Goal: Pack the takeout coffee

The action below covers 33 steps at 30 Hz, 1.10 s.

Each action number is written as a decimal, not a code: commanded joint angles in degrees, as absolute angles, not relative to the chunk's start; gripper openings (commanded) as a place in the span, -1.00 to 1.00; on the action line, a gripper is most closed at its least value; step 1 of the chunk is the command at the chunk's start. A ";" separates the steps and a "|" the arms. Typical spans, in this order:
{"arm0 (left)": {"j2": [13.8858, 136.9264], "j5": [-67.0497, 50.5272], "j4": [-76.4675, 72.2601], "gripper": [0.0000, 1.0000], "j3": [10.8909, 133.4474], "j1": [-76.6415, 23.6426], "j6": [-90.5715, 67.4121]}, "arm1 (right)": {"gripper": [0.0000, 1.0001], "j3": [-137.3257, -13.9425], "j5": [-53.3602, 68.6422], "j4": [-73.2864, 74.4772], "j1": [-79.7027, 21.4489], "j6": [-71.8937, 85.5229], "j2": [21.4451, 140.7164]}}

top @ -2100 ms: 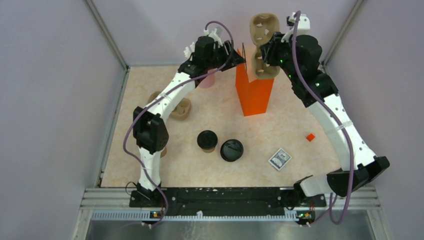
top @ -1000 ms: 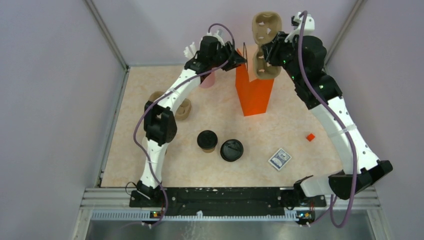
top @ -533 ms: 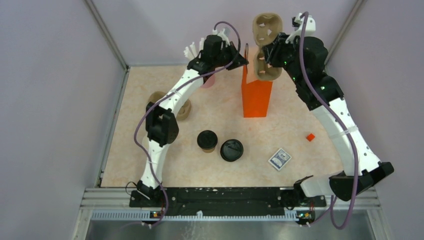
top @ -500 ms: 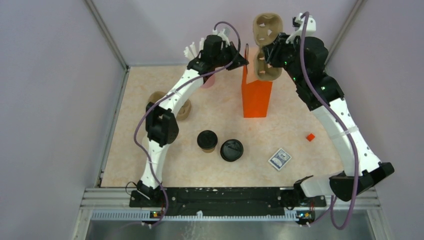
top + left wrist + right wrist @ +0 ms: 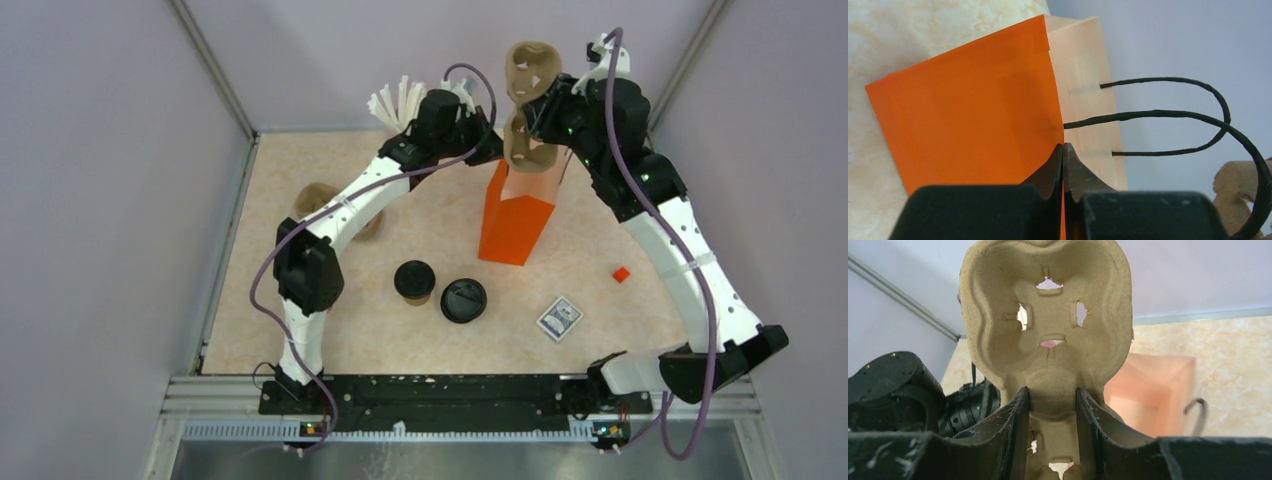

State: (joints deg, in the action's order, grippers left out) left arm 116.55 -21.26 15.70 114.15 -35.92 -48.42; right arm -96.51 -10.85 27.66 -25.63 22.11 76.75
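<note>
The takeout coffee (image 5: 414, 280), a short brown cup with a black sip lid, stands on the table in front of the orange bag (image 5: 515, 228), apart from both grippers. My left gripper (image 5: 489, 134) is shut on the bag's top left rim; in the left wrist view the fingertips (image 5: 1063, 150) pinch the orange wall (image 5: 973, 120) beside the black handles (image 5: 1168, 115). My right gripper (image 5: 1052, 400) is shut on a pulp cup carrier (image 5: 1048, 315), held upright above the bag's open mouth (image 5: 1153, 390). Seen from the top, the carrier (image 5: 528, 105) hangs over the bag's back edge.
A loose flat black lid (image 5: 463, 299) lies right of the coffee. A second pulp carrier (image 5: 316, 197) sits at the left, partly under my left arm. White straws (image 5: 398, 100) stand at the back. A small packet (image 5: 559, 318) and a red block (image 5: 621, 274) lie at the right.
My left gripper has closed on the bag's rim and shifted right. The bag has tilted and its mouth has spread open. The carrier in my right gripper has barely moved.
</note>
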 commanded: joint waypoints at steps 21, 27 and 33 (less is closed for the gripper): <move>106.60 -18.20 3.48 -1.00 99.87 -37.00 -56.87 | -0.52 -87.32 -18.41 34.40 -25.18 30.48 70.72; 106.79 -19.17 3.46 -1.00 99.60 -37.03 -56.52 | -0.52 -86.05 -16.63 30.12 -25.14 29.22 68.46; 106.96 -19.92 2.99 -1.00 99.10 -36.92 -56.84 | -0.51 -86.09 -14.85 27.15 -25.14 30.37 67.59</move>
State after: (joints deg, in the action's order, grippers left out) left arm 110.00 -18.70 5.96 99.90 -37.12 -56.49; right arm -85.47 -16.10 30.85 -25.63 30.00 69.38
